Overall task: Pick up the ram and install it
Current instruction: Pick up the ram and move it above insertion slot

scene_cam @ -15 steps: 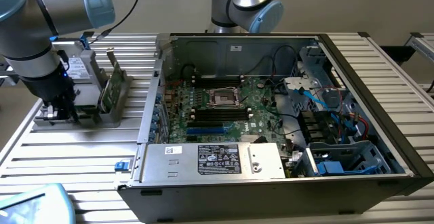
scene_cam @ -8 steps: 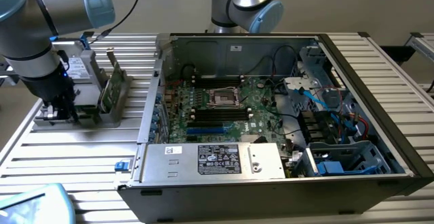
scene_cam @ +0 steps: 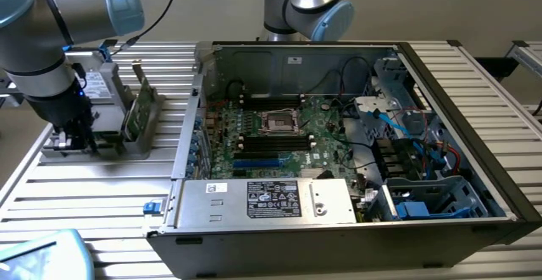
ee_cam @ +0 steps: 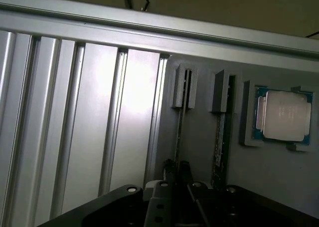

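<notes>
The ram stands on its thin edge in the left slot of a grey holder, and I see it edge-on as a narrow dark strip. My gripper is down on its near end, one finger on each side, shut on the stick. In the exterior view my gripper sits low at the left end of that holder, on the slatted table to the left of the open computer case. The black memory slots lie on the motherboard inside the case.
A second thin stick stands in the neighbouring slot, and a processor chip lies in a recess beside it. A taller green card stands upright on the holder. Another arm's base rises behind the case. The power supply fills its front.
</notes>
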